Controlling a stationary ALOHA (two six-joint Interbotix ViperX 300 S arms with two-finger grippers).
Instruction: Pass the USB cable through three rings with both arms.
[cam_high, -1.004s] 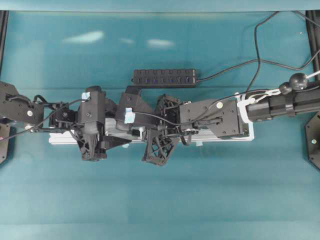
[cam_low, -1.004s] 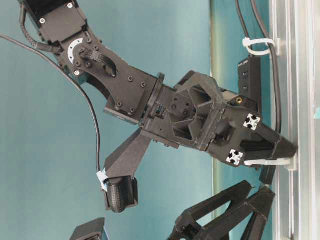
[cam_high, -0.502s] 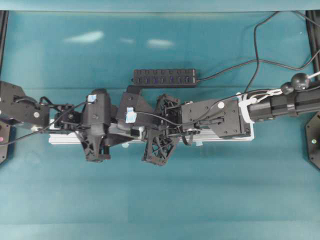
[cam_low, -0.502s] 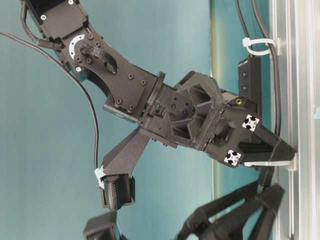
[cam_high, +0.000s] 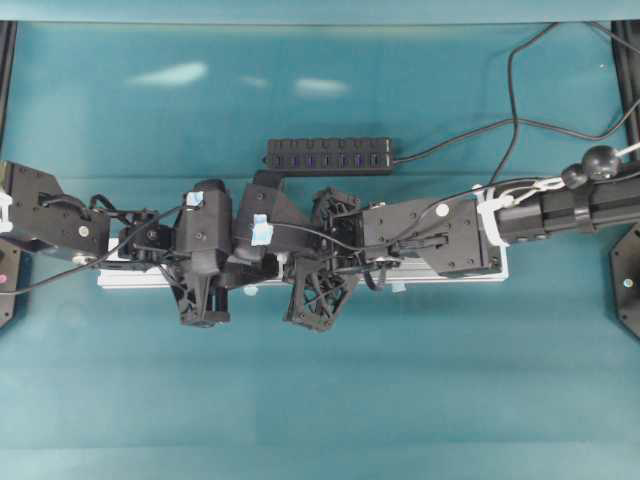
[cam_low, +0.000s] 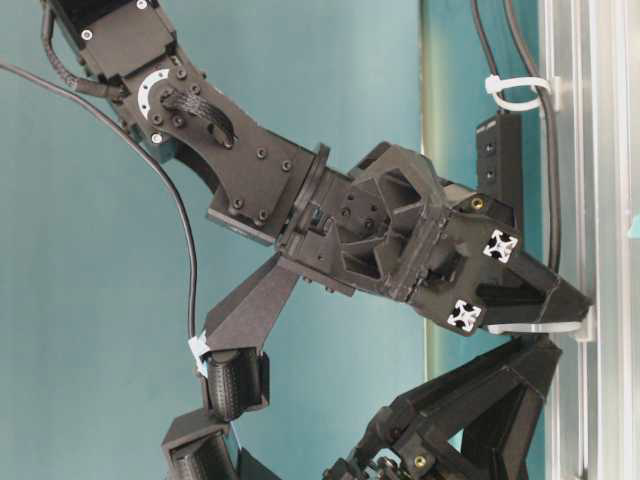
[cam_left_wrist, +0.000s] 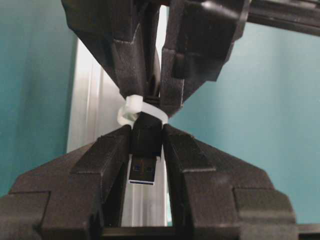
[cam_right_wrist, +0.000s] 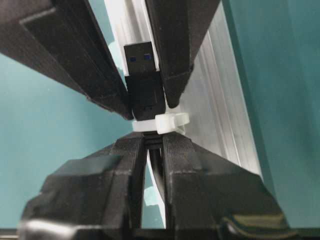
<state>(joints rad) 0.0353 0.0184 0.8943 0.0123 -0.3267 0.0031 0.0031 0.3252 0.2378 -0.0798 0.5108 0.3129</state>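
The plug of the USB cable (cam_left_wrist: 145, 150) was seen poking through one whitish ring (cam_left_wrist: 131, 111) on the aluminium rail (cam_left_wrist: 92, 100), with the two grippers meeting nose to nose at that ring. In the left wrist view, the plug body sat between the fingers (cam_left_wrist: 112, 155) of the left gripper (cam_left_wrist: 146, 145), which were drawn in against its two sides, the metal end pointing toward the camera. On the far side of the ring, the right gripper (cam_right_wrist: 153, 145) was closed on the thin black cord just behind the plug.

Two arms were counted over the teal bench (cam_high: 320, 400). Of the rings, two were made out in the table-level view, one at the gripper tips (cam_low: 535, 326) and another further along the rail (cam_low: 518, 92). One multi-port hub strip (cam_high: 330, 155) lay behind the rail.
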